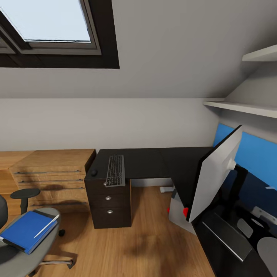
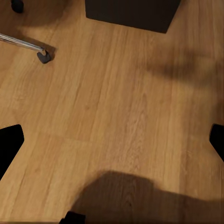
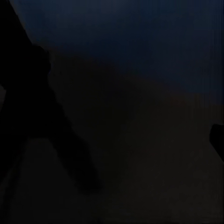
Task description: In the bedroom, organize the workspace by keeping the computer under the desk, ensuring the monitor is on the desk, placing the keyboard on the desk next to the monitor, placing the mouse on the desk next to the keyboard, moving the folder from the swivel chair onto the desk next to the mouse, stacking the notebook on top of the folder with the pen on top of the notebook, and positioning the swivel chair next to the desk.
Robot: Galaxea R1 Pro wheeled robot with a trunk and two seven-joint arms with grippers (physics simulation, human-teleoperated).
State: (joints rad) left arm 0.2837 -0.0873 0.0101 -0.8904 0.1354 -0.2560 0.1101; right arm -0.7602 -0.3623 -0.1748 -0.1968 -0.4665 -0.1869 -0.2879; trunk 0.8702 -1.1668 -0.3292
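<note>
The black L-shaped desk (image 1: 154, 161) runs along the wall and turns toward me at the right. The keyboard (image 1: 115, 170) lies over its drawer unit (image 1: 109, 204), with the mouse (image 1: 94, 172) just left of it. The monitor (image 1: 215, 177) stands tilted on the right wing, its silver back facing me. The grey computer (image 1: 177, 213) sits beneath that wing. At lower left, the swivel chair (image 1: 17, 261) carries the blue folder (image 1: 23, 231) with the white pen (image 1: 46, 226) on top. I cannot make out the notebook. My left gripper (image 2: 112, 144) hangs open over bare floor. My right gripper (image 3: 112, 140) is open before a dark surface.
A light-wood drawer unit (image 1: 54, 173) stands left of the desk, close behind the chair. White shelves (image 1: 246, 107) and a blue wall panel (image 1: 254, 150) are above the right wing. Wood floor (image 1: 154, 246) lies between chair and desk. A chair castor (image 2: 44, 57) shows near my left gripper.
</note>
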